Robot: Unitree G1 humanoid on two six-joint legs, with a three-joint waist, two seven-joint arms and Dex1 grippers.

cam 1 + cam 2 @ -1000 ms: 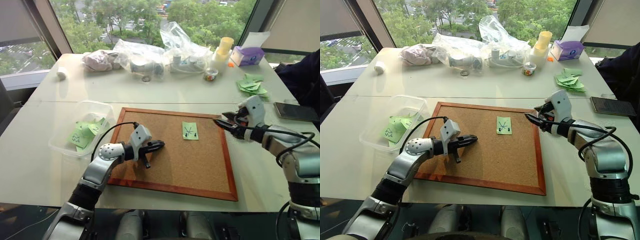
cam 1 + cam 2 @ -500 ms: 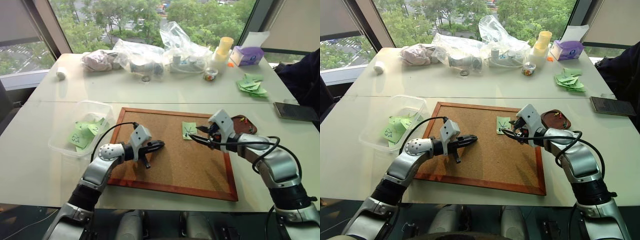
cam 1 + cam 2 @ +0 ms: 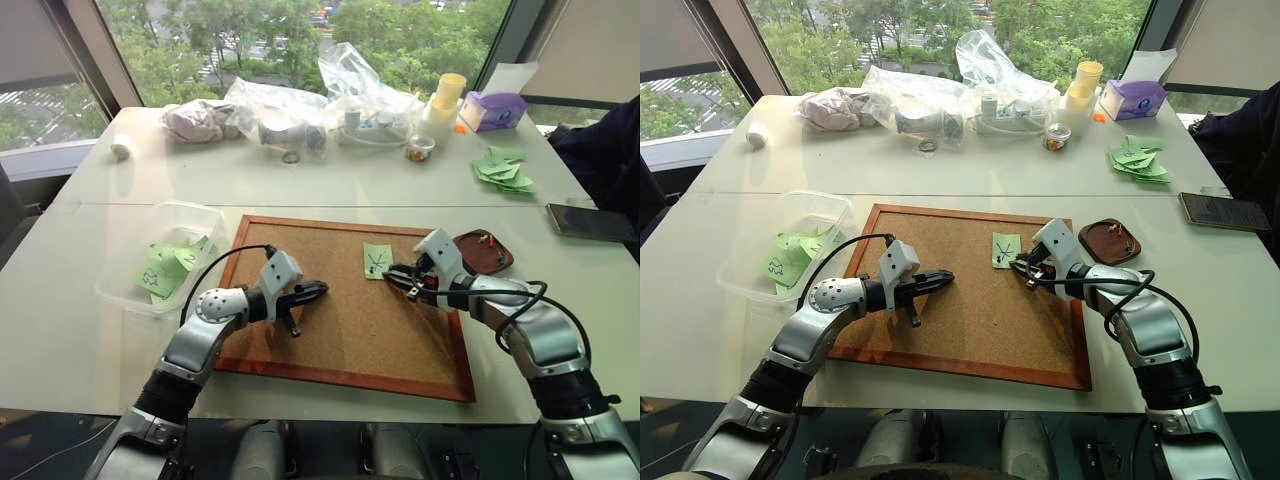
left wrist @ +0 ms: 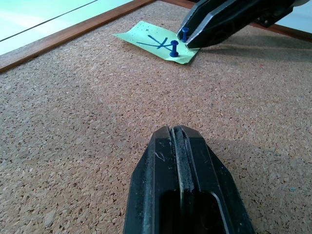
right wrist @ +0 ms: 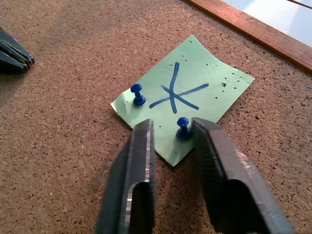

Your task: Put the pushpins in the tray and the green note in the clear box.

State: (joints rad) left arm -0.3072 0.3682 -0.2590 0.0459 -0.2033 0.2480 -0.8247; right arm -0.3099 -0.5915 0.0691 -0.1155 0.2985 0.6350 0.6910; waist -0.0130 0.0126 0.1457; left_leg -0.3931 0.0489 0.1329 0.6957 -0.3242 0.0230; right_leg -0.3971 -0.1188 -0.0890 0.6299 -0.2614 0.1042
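Note:
The green note [image 5: 185, 97], marked with a dark scribble, lies on the cork board [image 3: 340, 320], fixed by two blue pushpins [image 5: 138, 94]. My right gripper [image 5: 170, 124] is low over the note's near edge. Its fingers stand narrowly apart on either side of one pushpin [image 5: 183, 127], which sits close to one finger [image 5: 204, 141]. My left gripper [image 3: 318, 290] is shut on nothing and hovers over the board's left part. The reddish-brown tray [image 3: 500, 262] sits just past the board's right edge with small pins in it. At the left stands the clear box [image 3: 185, 210], holding green slips.
A black phone [image 3: 592, 223] lies at the right edge, with a heap of green slips [image 3: 503, 168] behind it. Clear plastic bags [image 3: 300, 115], a small cup [image 3: 421, 150] and a purple tissue box [image 3: 495, 110] line the far side. A person's dark sleeve [image 3: 610, 150] is at the right.
My right gripper has swung from beside the tray leftward and down to the green note, and its fingers have narrowed around a pushpin. The left arm has stayed still.

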